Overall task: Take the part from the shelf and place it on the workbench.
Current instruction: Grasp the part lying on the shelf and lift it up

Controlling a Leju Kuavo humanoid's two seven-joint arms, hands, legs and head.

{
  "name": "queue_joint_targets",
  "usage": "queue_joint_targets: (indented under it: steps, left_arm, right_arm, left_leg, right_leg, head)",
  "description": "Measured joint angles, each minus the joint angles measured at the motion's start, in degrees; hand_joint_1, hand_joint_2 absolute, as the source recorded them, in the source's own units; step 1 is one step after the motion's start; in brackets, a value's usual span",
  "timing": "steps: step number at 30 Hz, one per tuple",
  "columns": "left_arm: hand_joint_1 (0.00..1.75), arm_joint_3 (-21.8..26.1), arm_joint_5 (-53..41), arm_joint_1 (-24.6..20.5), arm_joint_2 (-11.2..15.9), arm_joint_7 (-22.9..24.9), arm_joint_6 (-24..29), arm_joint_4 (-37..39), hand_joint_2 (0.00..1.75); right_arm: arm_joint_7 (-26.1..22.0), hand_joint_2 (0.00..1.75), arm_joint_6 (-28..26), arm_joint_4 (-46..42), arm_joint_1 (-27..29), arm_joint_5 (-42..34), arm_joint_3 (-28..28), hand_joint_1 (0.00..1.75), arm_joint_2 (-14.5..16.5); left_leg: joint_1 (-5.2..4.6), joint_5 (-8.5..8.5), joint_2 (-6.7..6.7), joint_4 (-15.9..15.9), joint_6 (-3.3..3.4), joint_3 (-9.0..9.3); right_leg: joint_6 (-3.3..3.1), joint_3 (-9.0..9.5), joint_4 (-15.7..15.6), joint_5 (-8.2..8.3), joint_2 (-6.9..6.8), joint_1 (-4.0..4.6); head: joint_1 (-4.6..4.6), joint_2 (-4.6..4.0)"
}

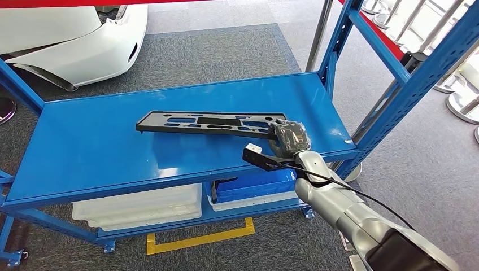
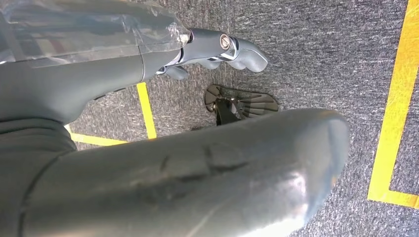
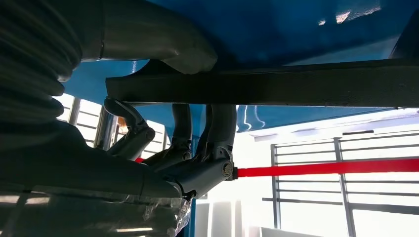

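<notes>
right hand (image 1: 289, 137) around part (image 1: 209, 122)

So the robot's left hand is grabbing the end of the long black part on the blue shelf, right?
Not quite: it is the right hand grabbing the end of the long black part on the blue shelf. The head view shows this. The left hand hangs over the carpet, holding nothing.

The head view looks forward and down from high above the blue shelf (image 1: 113, 141). The right wrist view sits close behind the right hand (image 3: 163, 148), against that shelf's surface, which both share. The left wrist view faces the carpet floor (image 2: 316, 54), away from the shelf.
</notes>
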Motion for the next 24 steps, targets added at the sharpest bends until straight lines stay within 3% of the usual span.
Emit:
queue_joint_targets:
  steps: [7,16,24]
  left_arm:
    - [0.0,0.0,0.3,0.1,0.0,-1.0,0.0,0.0,0.0]
    - [0.0,0.0,0.2,0.1,0.0,-1.3,0.0,0.0,0.0]
    - [0.0,0.0,-0.5,0.1,0.0,-1.5,0.2,0.0,0.0]
  right_arm:
    - [0.5,1.75,-5.2,-1.7,0.3,2.4,0.0,1.75,-0.1]
    - [3.1,1.75,-5.9,-9.0,2.0,5.6,-0.1,1.75,-1.1]
    - [8.9,1.75,-3.2,-24.7,5.0,14.6,-2.3,1.75,-4.5]
  left_leg:
    - [0.0,0.05,0.0,0.0,0.01,0.0]
    - [0.0,0.05,0.01,0.0,0.01,0.0]
    - [0.0,0.05,0.01,0.0,0.0,-0.01]
  right_leg:
    - [-0.02,0.03,0.0,0.07,0.0,0.01]
    - [-0.02,-0.01,0.0,0.08,0.0,0.01]
    - [-0.02,-0.04,0.0,0.07,0.0,0.01]
  head:
    - [-0.02,0.0]
    - [-0.13,0.0]
    - [-0.09,0.0]
